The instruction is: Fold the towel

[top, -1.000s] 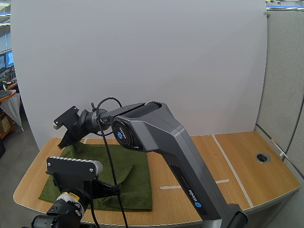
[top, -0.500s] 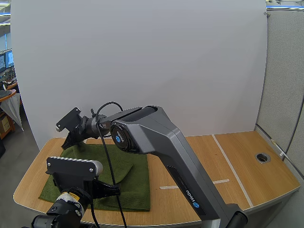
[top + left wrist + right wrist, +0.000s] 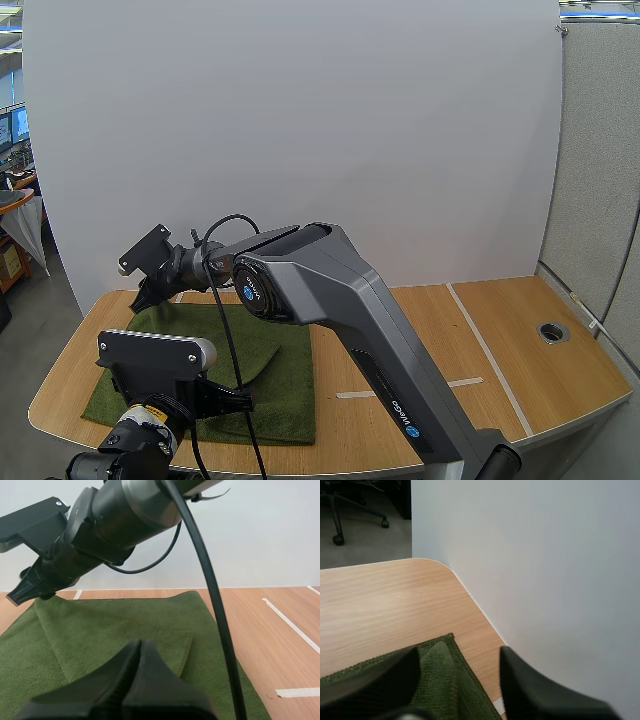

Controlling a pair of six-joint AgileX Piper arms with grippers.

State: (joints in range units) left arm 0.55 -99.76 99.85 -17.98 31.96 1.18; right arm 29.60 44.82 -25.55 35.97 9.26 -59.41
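High view shows the green towel (image 3: pixel 285 385) lying partly doubled at the left of the tabletop (image 3: pixel 500 340). It looks soft, light and limp, best pinched at a corner. Right jaws stand wide astride its far corner (image 3: pixel 440 665); left jaws are closed on nothing above it.

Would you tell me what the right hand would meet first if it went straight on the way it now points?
Most likely the bare tabletop, just past the towel's corner, though depth is hard to judge.
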